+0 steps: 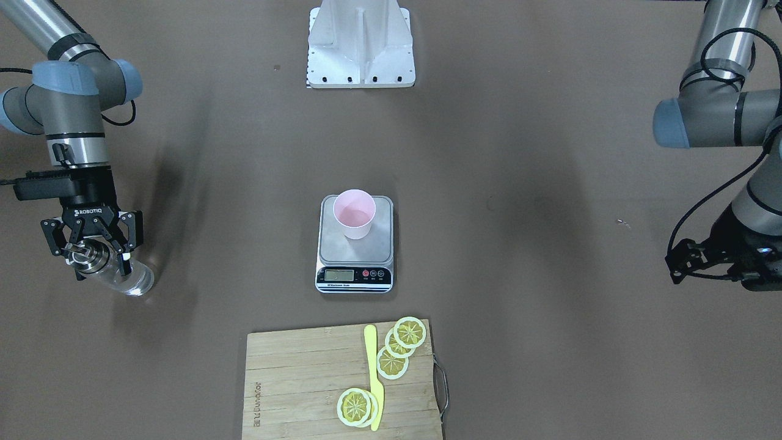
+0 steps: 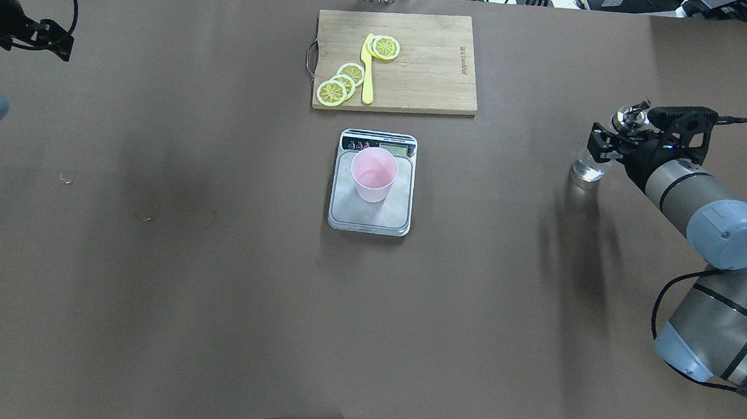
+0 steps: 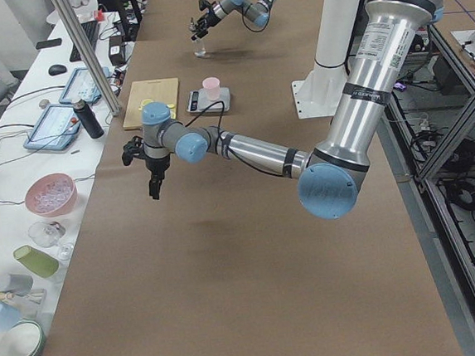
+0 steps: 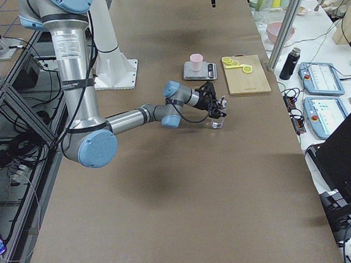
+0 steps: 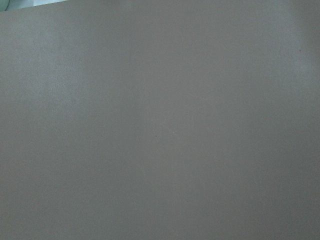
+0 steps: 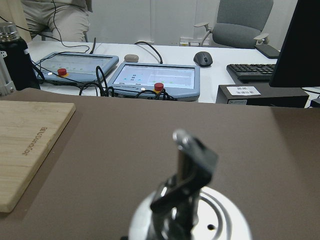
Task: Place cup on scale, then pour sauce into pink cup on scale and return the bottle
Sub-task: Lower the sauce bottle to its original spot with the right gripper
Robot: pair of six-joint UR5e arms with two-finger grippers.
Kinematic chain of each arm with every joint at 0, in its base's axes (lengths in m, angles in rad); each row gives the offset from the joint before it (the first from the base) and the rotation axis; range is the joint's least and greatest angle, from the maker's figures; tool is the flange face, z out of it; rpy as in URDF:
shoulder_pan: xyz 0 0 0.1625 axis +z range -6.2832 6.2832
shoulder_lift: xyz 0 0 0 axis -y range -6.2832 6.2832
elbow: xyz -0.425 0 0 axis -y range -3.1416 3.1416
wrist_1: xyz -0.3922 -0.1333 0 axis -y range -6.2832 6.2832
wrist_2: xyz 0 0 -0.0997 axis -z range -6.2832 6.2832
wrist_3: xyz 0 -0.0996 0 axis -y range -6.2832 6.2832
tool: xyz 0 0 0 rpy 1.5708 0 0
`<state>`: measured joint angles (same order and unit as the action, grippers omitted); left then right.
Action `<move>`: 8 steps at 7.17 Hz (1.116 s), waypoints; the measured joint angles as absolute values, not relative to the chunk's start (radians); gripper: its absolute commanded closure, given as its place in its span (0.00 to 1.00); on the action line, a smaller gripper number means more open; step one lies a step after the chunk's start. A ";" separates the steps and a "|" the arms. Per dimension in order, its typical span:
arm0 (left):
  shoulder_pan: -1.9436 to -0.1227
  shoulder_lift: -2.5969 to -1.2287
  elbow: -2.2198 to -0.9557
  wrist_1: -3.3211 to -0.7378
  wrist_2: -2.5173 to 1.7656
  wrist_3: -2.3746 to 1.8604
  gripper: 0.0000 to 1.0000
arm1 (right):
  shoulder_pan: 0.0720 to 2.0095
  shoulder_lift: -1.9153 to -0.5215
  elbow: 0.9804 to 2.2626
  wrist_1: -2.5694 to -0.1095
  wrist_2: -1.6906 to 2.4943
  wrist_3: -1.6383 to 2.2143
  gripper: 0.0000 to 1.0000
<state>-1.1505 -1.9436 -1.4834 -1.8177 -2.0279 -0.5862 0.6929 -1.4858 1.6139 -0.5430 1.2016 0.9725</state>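
Note:
The pale pink cup [image 1: 354, 213] stands upright on the grey platform of the scale [image 1: 354, 260] at the table's middle; both also show in the overhead view, the cup [image 2: 373, 174] on the scale [image 2: 342, 208]. The clear glass bottle [image 1: 125, 278] with its silver pour-spout cap [image 1: 82, 256] stands on the table at my right side, with clear sauce in it. My right gripper [image 1: 95, 253] is closed on the cap. In the right wrist view the cap [image 6: 187, 215] sits just below the camera. My left gripper [image 1: 679, 264] hangs empty over bare table far from the scale.
A wooden cutting board [image 1: 293, 379] with lemon slices [image 1: 400, 345] and a yellow knife [image 1: 374, 376] lies on the operators' side of the scale. The white robot base [image 1: 360, 43] is at the robot's side. Control boxes and a keyboard sit beyond the table edge [image 6: 155, 80].

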 measured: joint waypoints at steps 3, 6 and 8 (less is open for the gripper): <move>-1.151 -1.944 -1.483 -1.818 -2.027 -0.587 0.01 | 0.691 -1.487 1.613 -0.543 1.202 0.952 0.00; -1.151 -1.943 -1.482 -1.818 -2.027 -0.589 0.01 | 0.688 -1.487 1.613 -0.543 1.200 0.922 0.00; -1.151 -1.942 -1.480 -1.818 -2.028 -0.588 0.01 | 0.680 -1.504 1.630 -0.539 1.192 0.922 0.00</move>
